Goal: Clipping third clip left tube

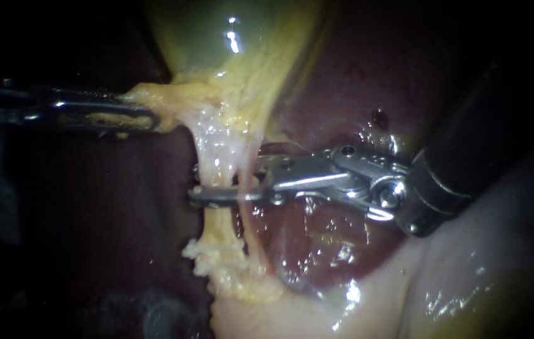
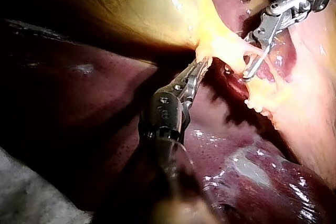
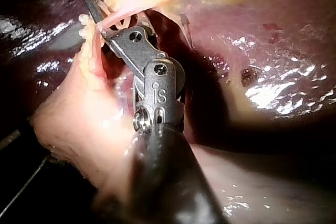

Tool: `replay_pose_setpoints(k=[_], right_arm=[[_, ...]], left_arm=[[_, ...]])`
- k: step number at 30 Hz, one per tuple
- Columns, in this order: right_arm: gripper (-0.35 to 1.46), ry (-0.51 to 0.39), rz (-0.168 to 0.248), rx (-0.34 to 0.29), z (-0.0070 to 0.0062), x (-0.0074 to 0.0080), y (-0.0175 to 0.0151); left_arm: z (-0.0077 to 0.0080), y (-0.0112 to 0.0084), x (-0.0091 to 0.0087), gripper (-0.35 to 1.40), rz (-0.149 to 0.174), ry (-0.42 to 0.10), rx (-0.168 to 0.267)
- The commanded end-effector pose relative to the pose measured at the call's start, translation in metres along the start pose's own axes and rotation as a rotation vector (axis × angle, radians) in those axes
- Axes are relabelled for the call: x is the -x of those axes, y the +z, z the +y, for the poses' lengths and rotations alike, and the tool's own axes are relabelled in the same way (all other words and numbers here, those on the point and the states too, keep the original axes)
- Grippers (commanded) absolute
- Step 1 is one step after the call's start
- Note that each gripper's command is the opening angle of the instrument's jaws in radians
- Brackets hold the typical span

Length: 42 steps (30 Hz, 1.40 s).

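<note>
Your left instrument (image 1: pixel 150 119) clamps its jaws on yellow tissue (image 1: pixel 182 100) just below the gallbladder (image 1: pixel 216 37). Your right instrument (image 1: pixel 194 183) comes in across the liver (image 1: pixel 342 81), jaws apart and straddling the left tube (image 1: pixel 216 150). The tube runs from that yellow tissue down to a fatty clump (image 1: pixel 226 260). Whether both jaws touch the tube is unclear.

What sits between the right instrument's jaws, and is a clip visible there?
The pale tube runs between the right instrument's open jaws. It drapes across the upper jaw and covers part of it, so whether a clip sits inside cannot be seen.
</note>
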Motion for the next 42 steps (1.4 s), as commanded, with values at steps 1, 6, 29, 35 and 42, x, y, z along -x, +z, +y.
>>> replay_pose_setpoints(k=[1,6,29,35,42], right_arm=[[0.36,0.003,0.0,0.001,0.0,0.0001,-0.0001],[0.41,0.014,-0.001,-0.001,0.0005,0.0005,-0.0012],[0.44,0.021,-0.027,0.003,0.0013,0.0008,-0.009],[0.44,0.035,-0.026,-0.001,0.0007,-0.0003,-0.01],[0.44,0.037,-0.026,-0.008,-0.0012,-0.0011,-0.0094]], left_arm=[[0.0,0.0,0.0,-0.35,0.0,0.0,0.0],[0.0,-0.0001,0.0,-0.35,0.0,0.0,0.0],[0.0,-0.0002,0.0,-0.35,0.0,0.0,0.001],[0.0001,-0.0002,0.0,-0.35,0.0,0.0,0.001],[0.0001,-0.0002,0.0,-0.35,0.0,0.0,0.001]])
